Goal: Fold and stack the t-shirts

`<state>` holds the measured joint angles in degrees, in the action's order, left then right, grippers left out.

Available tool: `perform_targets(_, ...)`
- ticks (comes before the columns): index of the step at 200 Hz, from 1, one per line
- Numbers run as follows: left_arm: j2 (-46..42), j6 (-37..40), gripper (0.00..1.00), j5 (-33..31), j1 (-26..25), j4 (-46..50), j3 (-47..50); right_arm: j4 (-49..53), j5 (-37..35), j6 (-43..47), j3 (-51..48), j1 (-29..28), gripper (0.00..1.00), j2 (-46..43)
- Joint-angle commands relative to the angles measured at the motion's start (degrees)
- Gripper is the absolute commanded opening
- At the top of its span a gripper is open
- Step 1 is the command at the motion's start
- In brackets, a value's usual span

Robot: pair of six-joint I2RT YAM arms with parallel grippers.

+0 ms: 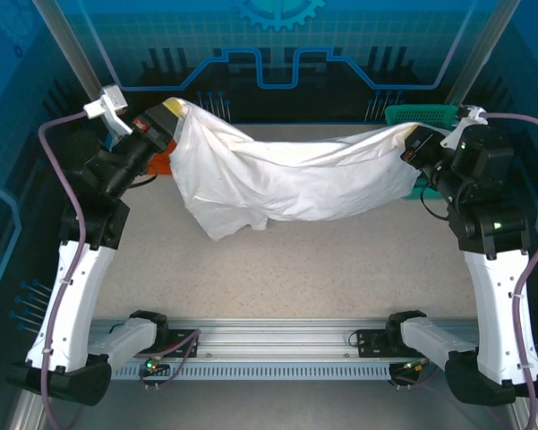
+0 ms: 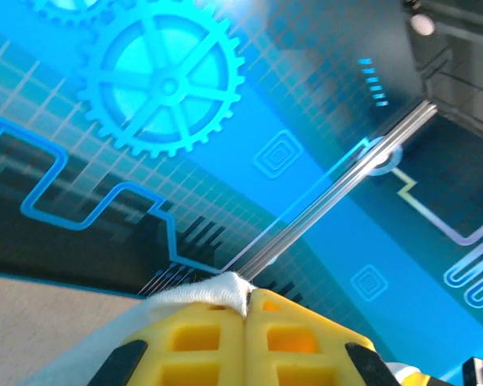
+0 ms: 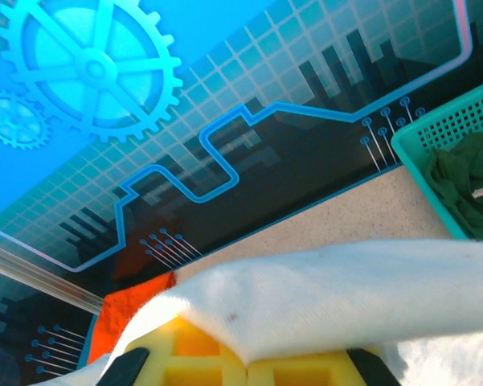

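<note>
The white t-shirt [image 1: 286, 184] hangs stretched in the air between both arms, sagging in the middle above the table. My left gripper [image 1: 172, 109] is shut on its upper left corner; in the left wrist view a fold of white t-shirt [image 2: 217, 288] sticks out between the closed yellow fingers [image 2: 193, 338]. My right gripper [image 1: 415, 136] is shut on the right corner, and the white t-shirt [image 3: 329, 305] drapes over its yellow fingers [image 3: 185, 358]. A piece of the orange t-shirt [image 1: 161, 163] lies on the table behind the left arm, seen too as orange t-shirt [image 3: 124, 310].
A green mesh basket [image 1: 421, 115] with dark green cloth [image 3: 466, 189] inside stands at the back right. The speckled table [image 1: 286, 269] lies below the hanging shirt. A blue printed backdrop and metal frame posts close in the back and sides.
</note>
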<state>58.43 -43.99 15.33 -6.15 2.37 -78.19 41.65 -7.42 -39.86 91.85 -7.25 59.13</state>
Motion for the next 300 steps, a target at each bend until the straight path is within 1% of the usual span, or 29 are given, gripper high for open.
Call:
perform_targets(1, -1.0, 0.7, 0.01, 0.0, 0.5, -3.5, -3.7, -3.0, -2.2, -1.0, 2.0, -0.8, 0.0, 0.0)
perform_targets(32, -1.1, -1.1, 0.0, -1.9, 0.5, 0.7, -3.4, -0.1, -2.5, -1.3, 2.5, -1.2, 0.0, 2.5)
perform_targets(51, -4.8, -4.1, 0.0, -3.4, 0.4, 4.6, 1.9, 3.8, -4.4, -2.3, 1.1, -2.9, 0.0, 2.3)
perform_targets(65, -8.8, -5.2, 0.0, -5.5, 0.4, 10.3, 7.7, 6.7, -5.9, -3.7, -3.6, -4.9, 0.0, 0.7)
perform_targets(87, -15.7, -5.5, 0.0, -12.3, 0.4, 23.2, 15.3, 10.7, -8.8, -8.2, -14.2, -8.7, 0.0, -3.8)
perform_targets(101, -18.5, -5.0, 0.0, -15.6, 0.4, 29.5, 16.8, 15.2, -11.1, -12.1, -19.0, -10.9, 0.0, -6.3)
perform_targets(118, -19.6, -4.2, 0.0, -16.9, 0.4, 31.4, 16.5, 17.6, -13.0, -13.5, -22.1, -13.5, 0.0, -8.0)
perform_targets(134, -17.5, -3.8, 0.0, -17.3, 0.4, 29.8, 15.2, 16.6, -15.6, -12.6, -22.4, -14.9, 0.0, -7.9)
perform_targets(146, -13.7, -4.6, 0.0, -18.8, 0.4, 29.6, 13.3, 14.7, -18.3, -11.0, -20.8, -14.9, 0.0, -5.4)
perform_targets(158, -7.6, -6.5, 0.0, -19.6, 0.7, 29.3, 11.2, 13.9, -21.0, -7.9, -16.5, -14.2, 0.0, 1.4)
perform_targets(172, 1.6, -8.2, 0.0, -19.0, 1.2, 28.2, 7.8, 14.4, -21.4, -4.9, -10.7, -11.9, 0.0, 10.5)
perform_targets(180, 7.1, -8.8, 0.0, -18.2, 1.6, 27.9, 5.6, 15.2, -19.9, -3.9, -7.0, -9.9, 0.03, 16.7)
perform_targets(192, 16.1, -10.0, 0.19, -17.2, 2.5, 29.8, 1.1, 15.7, -15.6, -3.0, -2.8, -6.4, 0.12, 25.2)
perform_targets(196, 19.2, -10.2, 0.28, -15.9, 2.9, 30.3, -0.2, 15.8, -13.5, -2.7, -1.6, -5.2, 0.19, 28.2)
perform_targets(200, 22.0, -10.5, 0.39, -14.2, 3.6, 31.1, -1.8, 15.9, -11.3, -2.4, -0.5, -3.9, 0.3, 30.8)
perform_targets(201, 22.7, -10.5, 0.41, -13.7, 3.7, 31.4, -2.2, 15.9, -10.4, -2.3, 0.0, -3.4, 0.36, 31.9)
perform_targets(202, 23.4, -10.4, 0.44, -13.3, 3.9, 31.6, -2.5, 15.9, -10.4, -2.3, 0.0, -3.4, 0.36, 31.9)
perform_targets(204, 24.6, -10.4, 0.5, -12.7, 4.2, 32.4, -3.3, 16.0, -9.4, -2.2, 0.3, -3.0, 0.42, 33.2)
perform_targets(205, 25.2, -10.3, 0.52, -12.2, 4.3, 32.7, -3.7, 16.3, -8.7, -2.1, 0.8, -2.4, 0.48, 34.2)
perform_targets(208, 27.3, -10.0, 0.59, -11.5, 4.5, 34.1, -5.2, 16.5, -7.9, -2.1, 1.3, -1.9, 0.52, 35.5)
perform_targets(214, 30.6, -8.8, 0.68, -10.7, 4.8, 36.8, -7.6, 17.8, -5.6, -2.2, 2.8, -0.4, 0.6, 38.5)
perform_targets(223, 34.0, -5.9, 0.77, -10.3, 4.9, 39.9, -10.2, 20.6, -2.6, -2.3, 5.3, 1.2, 0.68, 41.9)
perform_targets(234, 34.1, -3.0, 0.8, -11.7, 4.9, 42.5, -9.8, 21.1, -1.8, -1.4, 5.4, 1.7, 0.8, 42.1)
perform_targets(236, 33.7, -2.6, 0.8, -12.0, 4.9, 42.5, -9.1, 20.4, -1.8, -1.0, 4.6, 1.7, 0.84, 41.3)
perform_targets(244, 31.2, -1.4, 0.82, -13.7, 4.9, 42.3, -5.8, 18.7, -1.6, -0.3, 1.9, 1.7, 0.89, 38.9)
perform_targets(255, 26.5, -0.7, 0.84, -15.5, 5.1, 42.2, 0.0, 15.9, -0.8, 0.3, -4.1, 1.7, 0.89, 34.3)
perform_targets(270, 20.1, 0.9, 0.81, -15.0, 5.0, 42.2, 8.1, 12.6, 1.2, 0.5, -13.6, 2.1, 0.88, 27.2)
perform_targets(295, 10.8, 3.0, 0.64, -7.8, 3.7, 44.8, 21.1, 10.8, 3.1, -1.8, -31.3, 3.2, 0.83, 17.0)
perform_targets(300, 9.4, 3.3, 0.58, -6.5, 3.1, 45.3, 23.3, 11.0, 3.2, -2.9, -34.1, 3.5, 0.83, 15.1)
